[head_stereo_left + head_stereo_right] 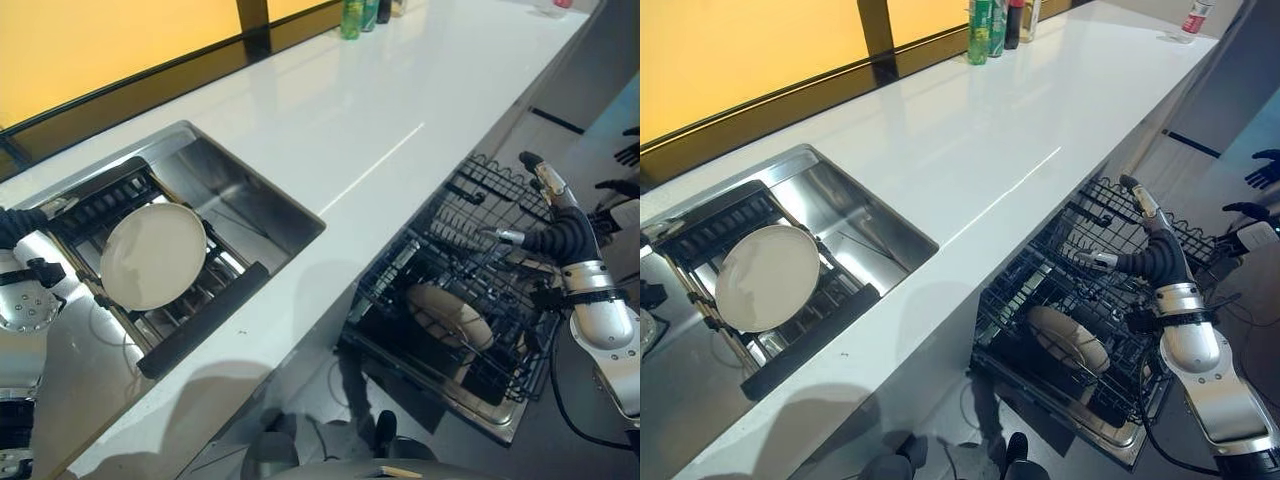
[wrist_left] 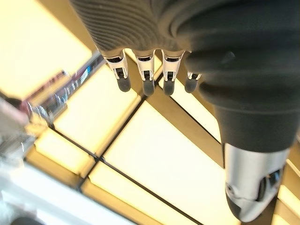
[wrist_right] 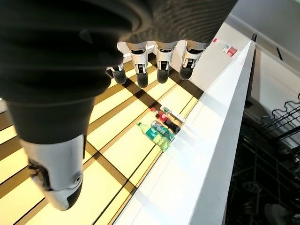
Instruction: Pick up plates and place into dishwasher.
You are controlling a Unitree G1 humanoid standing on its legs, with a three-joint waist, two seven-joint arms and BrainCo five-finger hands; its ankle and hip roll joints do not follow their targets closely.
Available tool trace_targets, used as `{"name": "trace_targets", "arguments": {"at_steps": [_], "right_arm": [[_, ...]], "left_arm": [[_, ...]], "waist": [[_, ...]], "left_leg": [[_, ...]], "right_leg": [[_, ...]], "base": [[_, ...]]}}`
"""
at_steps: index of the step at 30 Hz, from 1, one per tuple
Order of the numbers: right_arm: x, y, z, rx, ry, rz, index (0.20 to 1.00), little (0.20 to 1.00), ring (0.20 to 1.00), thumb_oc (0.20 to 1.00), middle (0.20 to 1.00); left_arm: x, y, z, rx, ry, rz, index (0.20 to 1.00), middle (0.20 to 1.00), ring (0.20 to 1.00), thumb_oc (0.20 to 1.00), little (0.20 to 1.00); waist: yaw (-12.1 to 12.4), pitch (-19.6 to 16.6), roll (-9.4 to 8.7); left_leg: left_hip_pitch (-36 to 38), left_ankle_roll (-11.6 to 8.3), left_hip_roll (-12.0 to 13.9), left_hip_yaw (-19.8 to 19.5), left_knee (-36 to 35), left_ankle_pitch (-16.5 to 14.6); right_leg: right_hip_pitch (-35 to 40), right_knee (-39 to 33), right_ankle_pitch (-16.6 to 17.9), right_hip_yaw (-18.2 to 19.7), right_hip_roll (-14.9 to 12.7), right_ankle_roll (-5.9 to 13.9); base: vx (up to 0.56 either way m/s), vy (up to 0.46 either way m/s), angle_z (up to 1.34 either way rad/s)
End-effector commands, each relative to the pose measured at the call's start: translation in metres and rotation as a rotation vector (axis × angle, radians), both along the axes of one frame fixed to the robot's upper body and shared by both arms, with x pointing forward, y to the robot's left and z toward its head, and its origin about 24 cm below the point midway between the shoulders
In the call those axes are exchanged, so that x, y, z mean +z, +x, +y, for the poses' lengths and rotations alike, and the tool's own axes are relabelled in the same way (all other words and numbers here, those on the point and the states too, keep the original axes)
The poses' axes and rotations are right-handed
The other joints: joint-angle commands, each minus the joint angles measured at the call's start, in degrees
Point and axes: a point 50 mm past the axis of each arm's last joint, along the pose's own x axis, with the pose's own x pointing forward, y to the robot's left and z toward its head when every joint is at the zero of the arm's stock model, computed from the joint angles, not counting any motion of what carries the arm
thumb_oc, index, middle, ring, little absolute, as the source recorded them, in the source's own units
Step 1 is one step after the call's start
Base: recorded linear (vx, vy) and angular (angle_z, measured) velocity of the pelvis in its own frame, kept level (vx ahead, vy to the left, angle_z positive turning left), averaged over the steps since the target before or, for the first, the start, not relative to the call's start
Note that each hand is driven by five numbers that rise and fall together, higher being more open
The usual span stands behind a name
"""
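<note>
A cream plate (image 1: pixel 153 256) lies flat on the black drying rack (image 1: pixel 190 335) inside the steel sink (image 1: pixel 240 195). A second cream plate (image 1: pixel 447 312) stands in the pulled-out wire dishwasher rack (image 1: pixel 500 210) below the counter edge. My right hand (image 1: pixel 562 235) hovers over the rack's far side, above and right of that plate, fingers (image 3: pixel 161 61) straight and holding nothing. At the left edge beside the sink rack is my left hand (image 1: pixel 15 228), just left of the sink plate; its fingers (image 2: pixel 145 70) are straight and empty.
The long white counter (image 1: pixel 350 120) runs between sink and dishwasher. Green and dark bottles (image 1: pixel 990 25) stand at its back by the yellow window, and a red-capped bottle (image 1: pixel 1196 18) stands at the far end. The open dishwasher rack juts into the floor space.
</note>
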Motion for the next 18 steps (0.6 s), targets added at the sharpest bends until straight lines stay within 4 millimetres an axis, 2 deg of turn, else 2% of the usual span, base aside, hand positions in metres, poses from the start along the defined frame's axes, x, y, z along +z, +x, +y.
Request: {"name": "trace_targets", "arguments": {"at_steps": [1, 3, 4, 5, 9, 11, 13, 14, 15, 18], "right_arm": [[0.020, -0.006, 0.005, 0.014, -0.025, -0.143, 1.000, 1.000, 1.000, 1.000, 1.000], [0.020, -0.008, 0.002, 0.021, -0.018, -0.143, 1.000, 1.000, 1.000, 1.000, 1.000], [0.020, -0.009, 0.000, 0.022, -0.017, -0.142, 1.000, 1.000, 1.000, 1.000, 1.000], [0.021, -0.009, 0.000, 0.028, -0.017, -0.139, 1.000, 1.000, 1.000, 1.000, 1.000], [0.025, -0.003, 0.007, 0.076, -0.038, -0.130, 1.000, 1.000, 1.000, 1.000, 1.000], [0.025, 0.001, 0.010, 0.096, -0.048, -0.121, 1.000, 1.000, 1.000, 1.000, 1.000], [0.022, 0.004, 0.012, 0.105, -0.054, -0.108, 1.000, 1.000, 1.000, 1.000, 1.000], [0.018, 0.004, 0.012, 0.104, -0.054, -0.099, 1.000, 1.000, 1.000, 1.000, 1.000], [0.017, 0.006, 0.014, 0.101, -0.058, -0.094, 1.000, 1.000, 1.000, 1.000, 1.000], [0.016, 0.009, 0.012, 0.102, -0.062, -0.078, 1.000, 1.000, 1.000, 1.000, 1.000]], "left_arm": [[0.016, 0.008, -0.018, -0.212, -0.025, -0.007, 1.000, 1.000, 1.000, 1.000, 1.000], [0.015, 0.008, -0.029, -0.286, -0.025, 0.010, 1.000, 1.000, 1.000, 1.000, 1.000], [0.013, 0.009, -0.031, -0.300, -0.036, 0.020, 1.000, 1.000, 1.000, 1.000, 1.000], [0.010, 0.012, -0.032, -0.310, -0.057, 0.046, 1.000, 1.000, 1.000, 1.000, 1.000], [-0.005, 0.029, -0.029, -0.293, -0.086, 0.130, 1.000, 1.000, 1.000, 1.000, 1.000], [-0.020, 0.033, -0.024, -0.263, -0.114, 0.173, 1.000, 1.000, 1.000, 1.000, 1.000], [-0.040, 0.035, -0.017, -0.230, -0.177, 0.237, 1.000, 1.000, 1.000, 1.000, 1.000], [-0.051, 0.036, -0.016, -0.211, -0.212, 0.265, 1.000, 1.000, 1.000, 1.000, 1.000], [-0.061, 0.036, -0.014, -0.192, -0.226, 0.285, 1.000, 1.000, 1.000, 1.000, 1.000], [-0.086, 0.037, -0.004, -0.112, -0.279, 0.340, 1.000, 1.000, 1.000, 1.000, 1.000]], "waist": [[-0.5, -5.0, -1.98], [-0.7, -5.3, -1.45], [-0.8, -5.3, -1.18], [-1.0, -5.4, -0.81], [-2.1, -5.4, 0.03], [-2.6, -4.9, 0.65], [-3.2, -4.7, 1.43], [-3.3, -4.6, 2.13], [-3.4, -4.5, 1.91], [-4.7, -4.4, 2.10]], "left_leg": [[-7.6, -1.59, -0.1, -4.0, 0.2, 7.4], [-7.3, -2.07, 0.8, -3.8, -0.1, 7.4], [-7.7, -2.41, 1.1, -4.0, -0.5, 8.7], [-7.6, -2.80, 1.7, -4.3, -0.9, 9.4], [-8.3, -4.02, 3.5, -4.4, 2.2, 8.9], [-9.3, -4.26, 4.1, -4.3, 4.8, 9.9], [-9.1, -3.77, 3.7, -4.0, 3.3, 11.0], [-9.9, -4.09, 3.9, -3.7, 2.3, 13.4], [-9.4, -3.14, 3.0, -3.3, 2.2, 11.3], [-8.3, -2.92, 2.0, -2.4, 1.2, 10.2]], "right_leg": [[3.6, 3.0, -4.8, 4.2, -6.9, 6.91], [4.3, 2.7, -5.7, 3.5, -5.7, 6.07], [4.1, 2.7, -5.2, 3.2, -5.0, 5.61], [4.4, 2.6, -5.4, 2.6, -4.2, 5.06], [5.3, 2.7, -6.9, 1.7, -2.3, 3.34], [5.2, 3.1, -7.3, 1.8, -1.5, 2.61], [5.2, 4.2, -7.9, 2.0, -0.6, 2.31], [5.5, 4.7, -8.9, 2.3, 0.3, 2.07], [5.5, 5.0, -9.0, 2.8, 0.0, 2.03], [5.2, 5.8, -9.5, 3.8, -0.3, 2.17]], "base": [[-0.12, -0.233, 0.04], [-0.07, -0.235, 0.08], [-0.06, -0.214, 0.02], [-0.04, -0.176, 0.05], [-0.02, -0.129, 0.17], [0.02, 0.008, -0.01], [0.10, 0.103, -0.14], [0.13, 0.120, -0.11], [0.16, 0.157, -0.09], [0.17, 0.182, -0.04]]}}
